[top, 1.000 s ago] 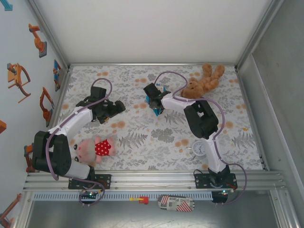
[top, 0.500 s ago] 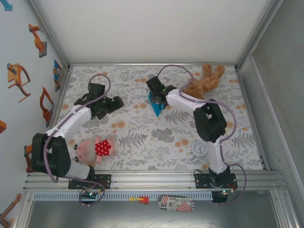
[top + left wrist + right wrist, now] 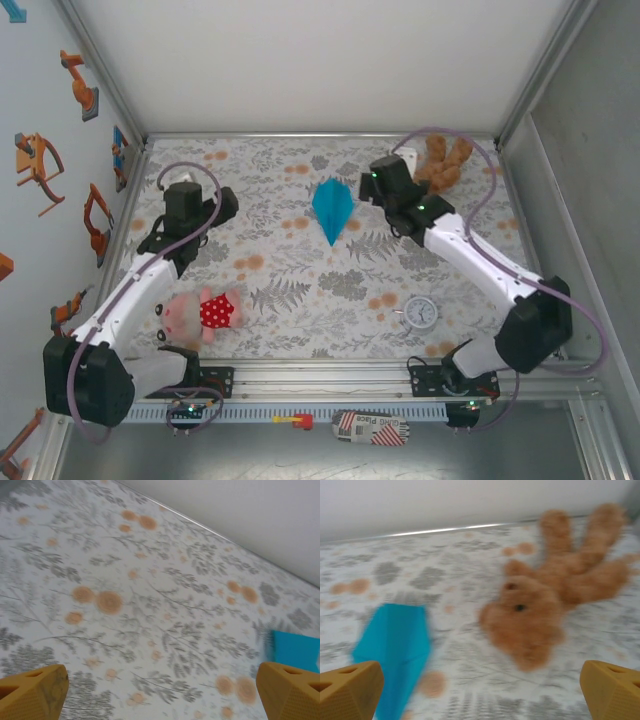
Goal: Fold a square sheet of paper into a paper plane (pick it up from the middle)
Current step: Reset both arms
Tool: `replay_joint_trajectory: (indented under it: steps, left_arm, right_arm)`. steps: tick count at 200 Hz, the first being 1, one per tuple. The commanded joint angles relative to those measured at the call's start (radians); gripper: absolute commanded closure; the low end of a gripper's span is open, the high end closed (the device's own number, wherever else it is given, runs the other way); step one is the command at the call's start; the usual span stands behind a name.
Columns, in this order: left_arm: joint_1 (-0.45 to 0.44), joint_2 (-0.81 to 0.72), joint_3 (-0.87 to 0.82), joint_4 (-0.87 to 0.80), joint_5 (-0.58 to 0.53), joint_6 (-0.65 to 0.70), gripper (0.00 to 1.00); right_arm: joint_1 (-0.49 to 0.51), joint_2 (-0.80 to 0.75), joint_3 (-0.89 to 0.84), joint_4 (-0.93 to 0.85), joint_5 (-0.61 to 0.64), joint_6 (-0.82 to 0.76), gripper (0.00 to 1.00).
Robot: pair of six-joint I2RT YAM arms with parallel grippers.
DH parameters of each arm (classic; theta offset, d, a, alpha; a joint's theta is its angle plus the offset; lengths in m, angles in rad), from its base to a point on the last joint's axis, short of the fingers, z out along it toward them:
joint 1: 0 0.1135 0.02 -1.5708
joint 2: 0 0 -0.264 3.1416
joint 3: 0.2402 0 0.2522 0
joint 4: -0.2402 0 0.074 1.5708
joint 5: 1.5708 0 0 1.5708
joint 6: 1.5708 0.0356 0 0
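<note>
**Paper plane flat on cloth, both claws wide and empty**

The paper plane (image 3: 332,208) is seen lying flat on the floral tablecloth (image 3: 300,300), in the far half of the table and near its middle. A centre crease is noted along its length, with the pointed tip turned toward the arm bases. It is touched by neither claw.

The right gripper (image 3: 370,186) is found just beside the plane's broad end, apart from it. In the right wrist view its yellow fingertips (image 3: 350,687) are set at opposite edges of the picture, jaws spread wide, nothing between them; the plane (image 3: 395,655) lies below and to the left, the brown teddy bear (image 3: 545,605) to the right, both blurred.

The left gripper (image 3: 222,203) is placed well apart from the plane, on the left side. Its jaws are likewise spread wide and empty, and one corner of the plane (image 3: 295,650) is caught at the right edge of the left wrist view.

A white clock (image 3: 420,312) and a pink plush toy (image 3: 200,312) are noted near the front edge.
</note>
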Motion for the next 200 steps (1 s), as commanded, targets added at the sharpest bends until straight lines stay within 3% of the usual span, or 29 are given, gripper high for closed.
replay_joint_trajectory:
  steps: [1,23,40,59,77,103,156,200]
  left_arm:
    - [0.013,-0.023,-0.103,0.179,-0.232,0.144,0.04]
    - [0.03,-0.023,-0.205,0.314,-0.314,0.267,0.04]
    - [0.05,-0.027,-0.293,0.439,-0.324,0.32,0.04]
    - [0.102,-0.018,-0.346,0.502,-0.255,0.341,0.04]
    - [0.14,0.014,-0.386,0.573,-0.194,0.396,0.04]
    - [0.174,0.061,-0.512,0.86,-0.043,0.454,0.04]
    - [0.247,0.185,-0.53,1.001,0.146,0.475,0.04]
    - [0.297,0.31,-0.503,1.075,0.236,0.455,0.04]
  right_arm:
    - [-0.057,-0.095,-0.128,0.055,0.205,-0.074,0.01]
    - [-0.132,-0.193,-0.305,0.184,0.308,-0.152,0.01]
    - [-0.205,-0.254,-0.435,0.29,0.311,-0.192,0.01]
    - [-0.276,-0.316,-0.577,0.426,0.266,-0.227,0.01]
    - [-0.359,-0.348,-0.677,0.553,0.145,-0.244,0.01]
    - [-0.39,-0.311,-0.9,1.016,0.068,-0.407,0.01]
    - [-0.419,-0.078,-0.875,1.174,-0.026,-0.437,0.01]
    - [-0.488,0.068,-0.858,1.307,-0.195,-0.445,0.01]
